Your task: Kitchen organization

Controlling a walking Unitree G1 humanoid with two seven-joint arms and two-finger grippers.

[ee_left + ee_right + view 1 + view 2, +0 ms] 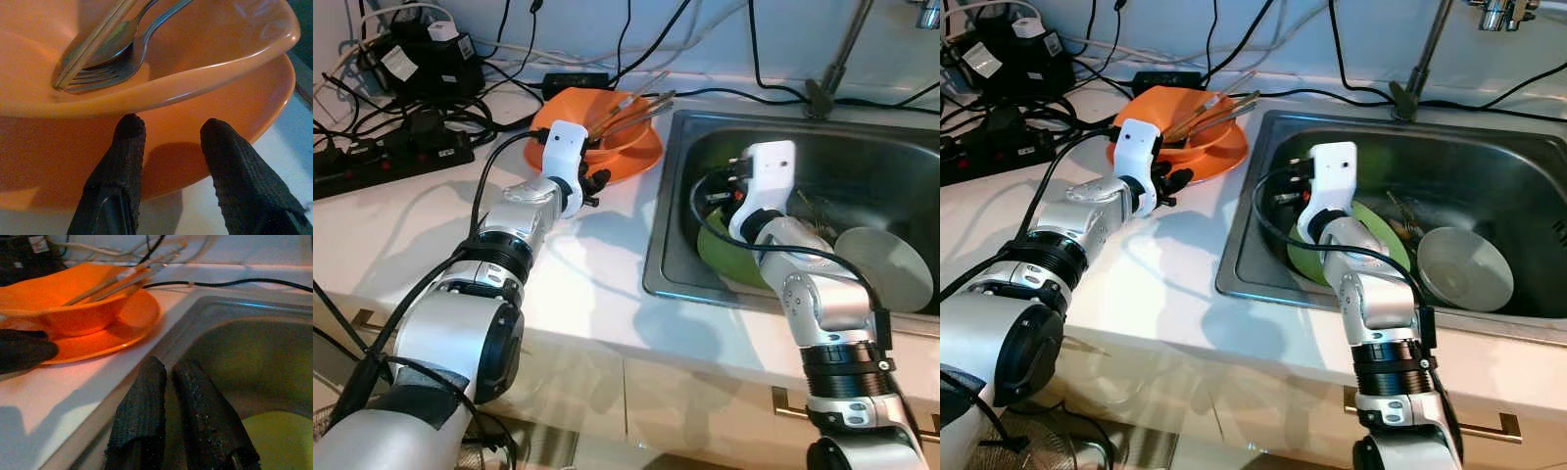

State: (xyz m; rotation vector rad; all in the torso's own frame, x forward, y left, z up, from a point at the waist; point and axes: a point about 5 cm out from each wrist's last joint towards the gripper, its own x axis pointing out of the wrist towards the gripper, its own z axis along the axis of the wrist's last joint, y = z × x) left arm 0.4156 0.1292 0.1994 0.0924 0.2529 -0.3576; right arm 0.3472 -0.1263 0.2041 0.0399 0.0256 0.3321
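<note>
The orange bowl (146, 63) is sitting on an orange plate (254, 107) on the white worktop (431, 225), just beside the sink (1489, 176), carrying a spoon (110, 44), a fork (122, 66) and chopsticks (93, 41). We are holding our left tool (168, 134) open at the plate's edge, gripping nothing. Pushing could be sliding the stack and spilling the cutlery. Our right tool (168, 377), nearly closed and empty, is hovering over the sink above a green plate (1371, 227).

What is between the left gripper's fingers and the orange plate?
Nothing. In the left wrist view the left gripper is open with its fingertips right at the rim of the orange plate, below the orange bowl.
</note>
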